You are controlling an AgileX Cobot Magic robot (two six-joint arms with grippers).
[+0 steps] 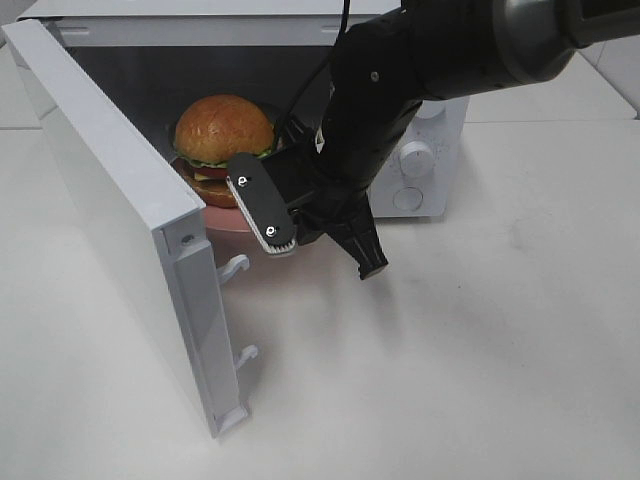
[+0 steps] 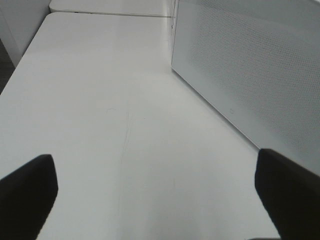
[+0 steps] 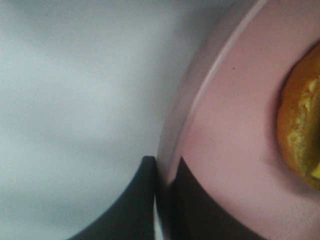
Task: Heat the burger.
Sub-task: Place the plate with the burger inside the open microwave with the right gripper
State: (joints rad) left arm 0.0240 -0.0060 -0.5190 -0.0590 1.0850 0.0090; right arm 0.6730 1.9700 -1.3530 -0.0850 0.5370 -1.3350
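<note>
Sitting on a pink plate (image 1: 228,219), the burger (image 1: 222,135) is resting at the open microwave's (image 1: 432,160) mouth. Left wrist view: the left gripper (image 2: 155,187) is hanging spread apart above the table (image 2: 100,100). Right wrist view: the right gripper (image 3: 162,172) is clamping the plate's rim.

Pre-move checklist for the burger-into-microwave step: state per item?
1. The door swung wide open: ok.
2. The burger upright on the plate: ok.
3. The right gripper, jaws shut on the plate rim: ok.
4. Plate fully inside the microwave: not ok, its front edge sticks out.
5. Doorway free for closing: not ok, the right arm is in it.
6. The left gripper open, empty, above the table: ok.
</note>
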